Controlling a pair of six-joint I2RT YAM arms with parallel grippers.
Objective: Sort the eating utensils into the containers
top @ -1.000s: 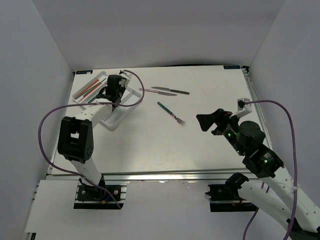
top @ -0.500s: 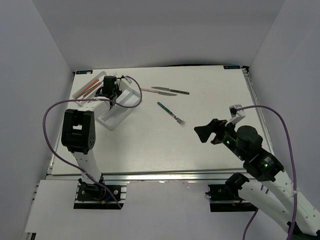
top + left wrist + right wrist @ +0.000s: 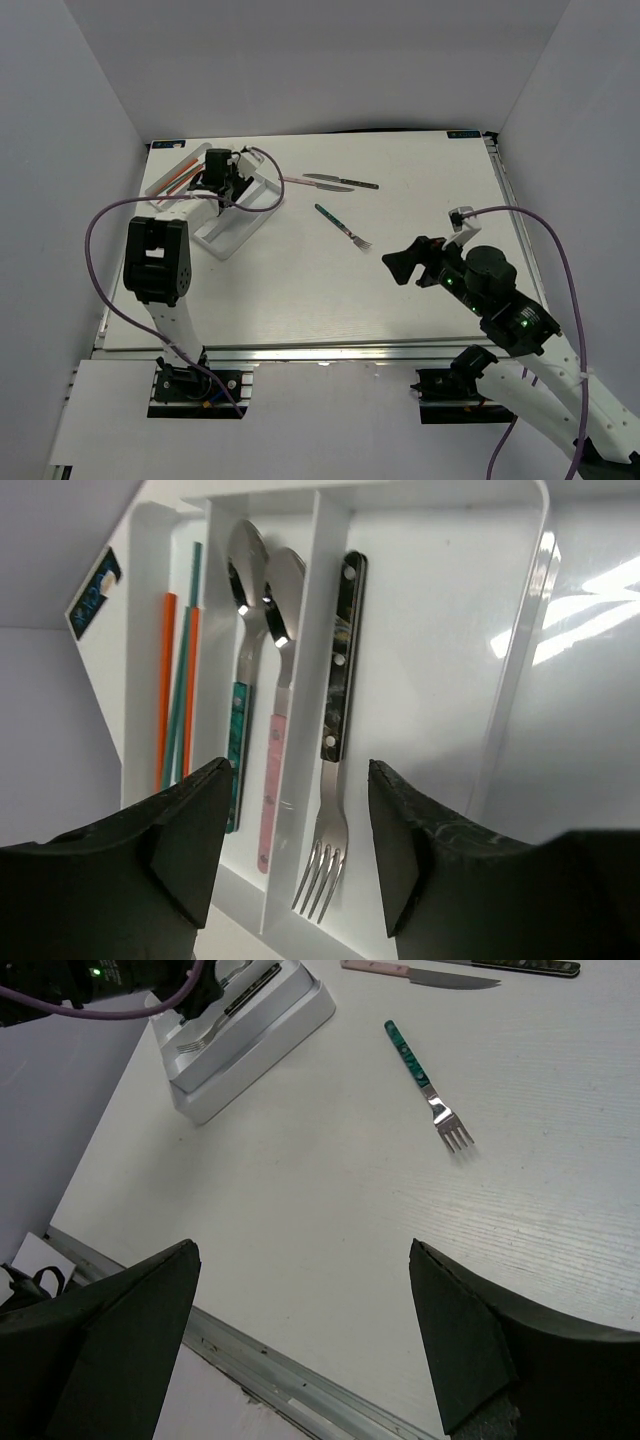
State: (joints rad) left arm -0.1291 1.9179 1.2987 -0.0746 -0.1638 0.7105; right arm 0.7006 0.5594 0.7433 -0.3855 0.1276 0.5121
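Left jaws are held apart, empty, over the flat white plastic cutlery tray [image 3: 527, 630]; right jaws, spread empty, are trained on the teal-handled metal fork [image 3: 425, 1085], likely next.

From above, the left tool [image 3: 222, 180] covers the middle of the cutlery tray [image 3: 232, 232], toward 10 o'clock on the desk [image 3: 300, 290], and the pieces beneath it cannot be told. In the left wrist view, its fingers [image 3: 170, 830] hide the tray's near end and the near ends of the orange and teal chopsticks [image 3: 166, 680]. In the right wrist view, the top edge cuts off the tray's far end at 11 o'clock, leaving only a sliver of the dark-handled knife [image 3: 555, 967] at 1 o'clock.
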